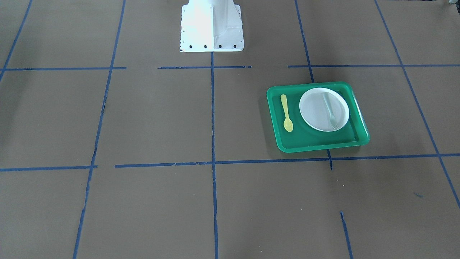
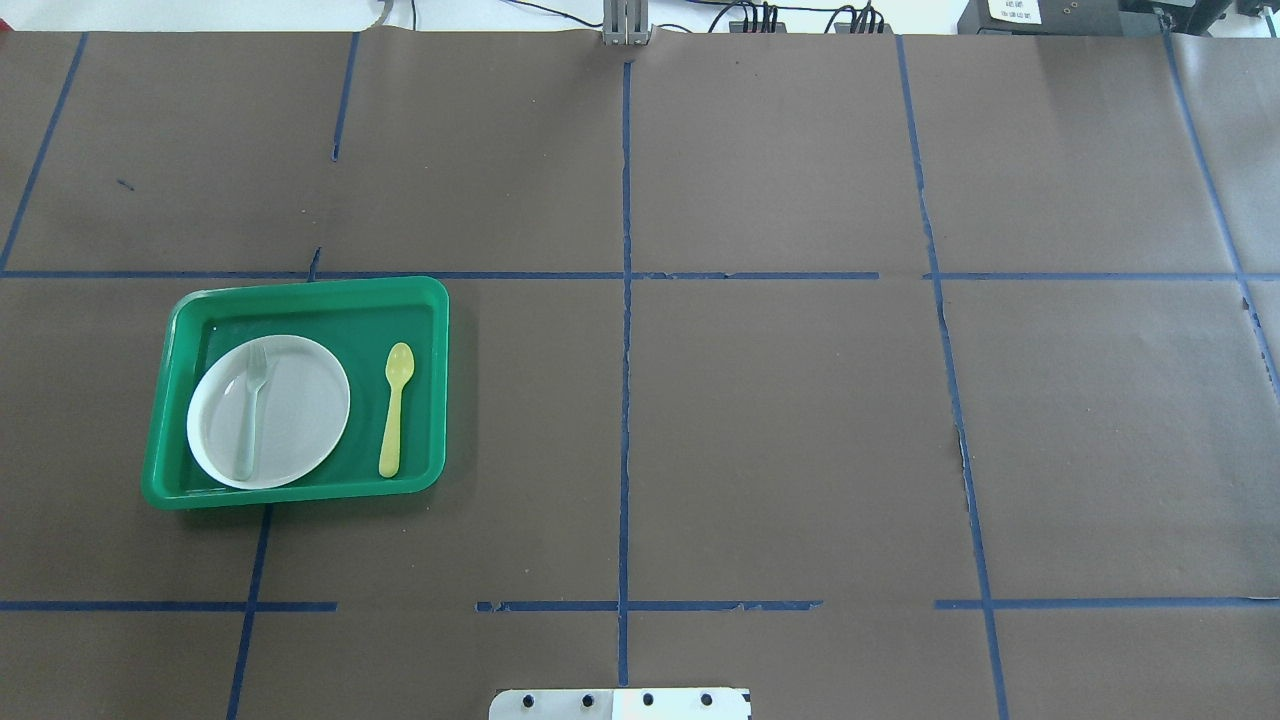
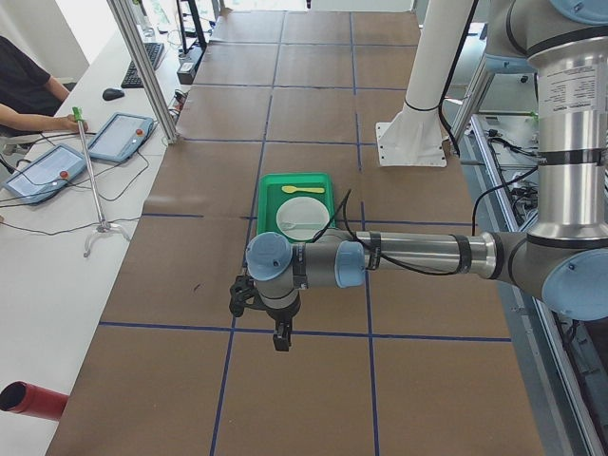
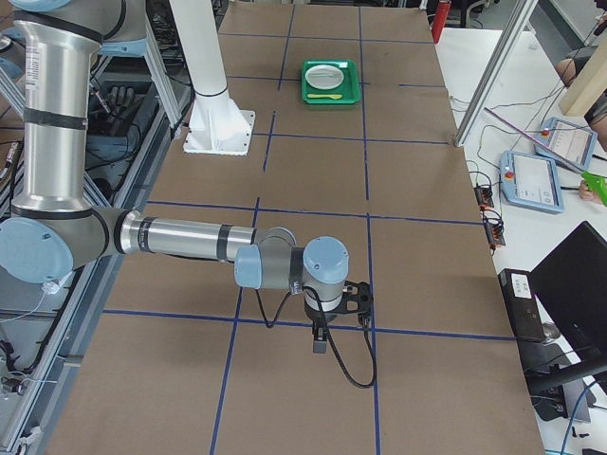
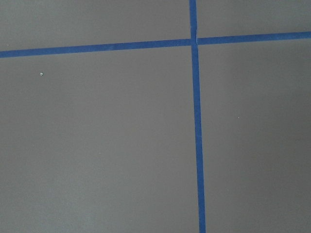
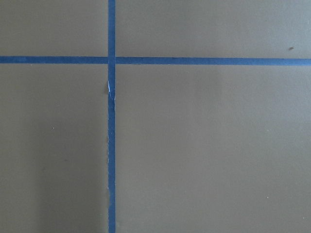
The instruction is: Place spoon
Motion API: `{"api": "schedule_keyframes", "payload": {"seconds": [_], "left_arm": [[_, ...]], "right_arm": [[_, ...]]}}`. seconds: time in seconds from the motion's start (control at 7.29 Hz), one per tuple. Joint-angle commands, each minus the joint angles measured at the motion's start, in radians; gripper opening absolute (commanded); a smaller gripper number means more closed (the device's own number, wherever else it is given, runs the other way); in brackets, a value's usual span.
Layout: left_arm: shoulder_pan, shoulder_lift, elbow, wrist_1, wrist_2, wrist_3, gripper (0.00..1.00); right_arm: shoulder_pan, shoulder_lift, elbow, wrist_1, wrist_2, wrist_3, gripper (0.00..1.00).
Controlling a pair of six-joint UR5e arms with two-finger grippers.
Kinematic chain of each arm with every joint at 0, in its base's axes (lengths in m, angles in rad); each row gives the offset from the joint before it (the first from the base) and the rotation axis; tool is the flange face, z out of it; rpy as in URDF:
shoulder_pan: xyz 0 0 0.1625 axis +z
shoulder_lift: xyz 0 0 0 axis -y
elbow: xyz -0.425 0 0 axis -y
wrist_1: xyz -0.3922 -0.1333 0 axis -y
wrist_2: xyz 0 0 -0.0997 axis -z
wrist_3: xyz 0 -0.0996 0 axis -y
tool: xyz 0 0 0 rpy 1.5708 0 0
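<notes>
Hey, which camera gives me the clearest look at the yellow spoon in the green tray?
The overhead exterior view: the spoon lies whole and unobstructed in the green tray, with bowl and handle both clear. The front-facing view shows it nearly as well; both side views show it tiny and far off; the wrist cameras miss it entirely.

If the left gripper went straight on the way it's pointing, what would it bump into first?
Probably just the brown table, close to a blue tape line. The left gripper points straight down, and its wrist view shows only table and tape below.
</notes>
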Motion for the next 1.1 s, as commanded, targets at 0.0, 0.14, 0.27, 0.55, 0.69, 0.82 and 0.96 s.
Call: {"api": "schedule_keyframes", "payload": {"seconds": [0.0,0.14,0.27,0.55,0.69,0.82,0.96], "left_arm": [[0.000,0.001,0.025,-0.039,-0.002,-0.001,1.00],[0.000,0.001,0.045,-0.068,0.000,-0.001,1.00],[0.000,-0.001,0.048,-0.073,-0.002,-0.001,1.00],[-0.002,-0.001,0.047,-0.074,-0.003,-0.001,1.00],[-0.003,-0.002,0.047,-0.074,-0.003,-0.001,1.00],[-0.003,-0.004,0.045,-0.074,-0.002,-0.001,1.00],[-0.003,-0.005,0.045,-0.074,-0.002,-0.001,1.00]], "right_arm": [[0.000,0.000,0.000,0.000,0.000,0.000,1.00],[0.000,0.000,0.000,0.000,0.000,0.000,1.00],[0.000,0.000,0.000,0.000,0.000,0.000,1.00],[0.000,0.000,0.000,0.000,0.000,0.000,1.00],[0.000,0.000,0.000,0.000,0.000,-0.001,1.00],[0.000,0.000,0.000,0.000,0.000,0.000,1.00],[0.000,0.000,0.000,0.000,0.000,0.000,1.00]]}}
